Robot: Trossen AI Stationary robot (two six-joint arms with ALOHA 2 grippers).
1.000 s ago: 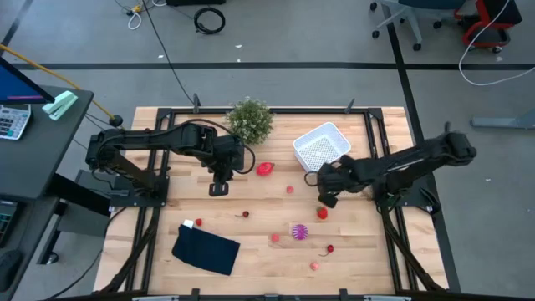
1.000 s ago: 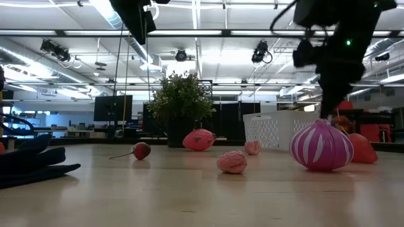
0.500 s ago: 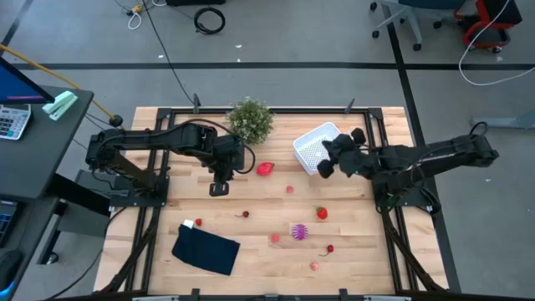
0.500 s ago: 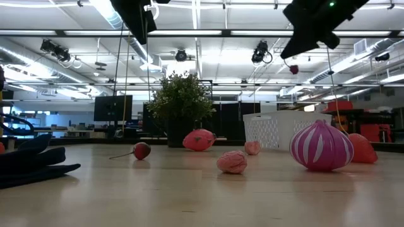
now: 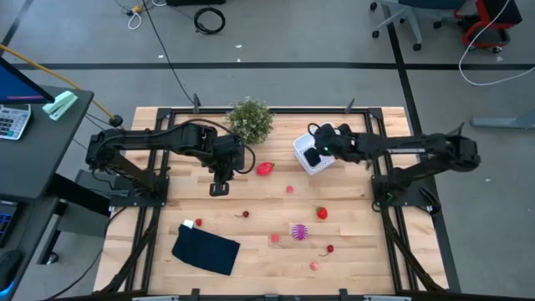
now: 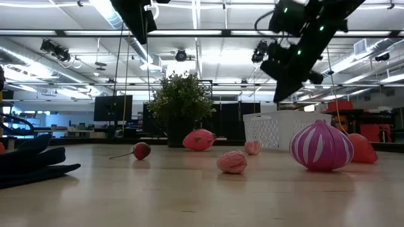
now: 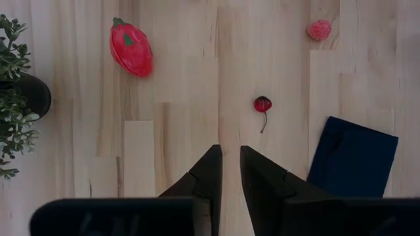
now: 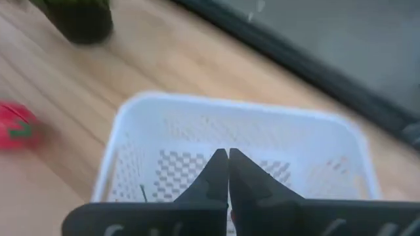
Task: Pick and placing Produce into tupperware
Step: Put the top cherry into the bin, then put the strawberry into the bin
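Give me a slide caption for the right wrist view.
Right hand, fingers together, poised over the white perforated basket.

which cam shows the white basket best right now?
Right wrist view: the white basket takes up the lower middle of the frame and shows its perforated floor beyond the shut right gripper. High view: the arm covers part of it. Low view: side wall only. Left wrist view: absent.
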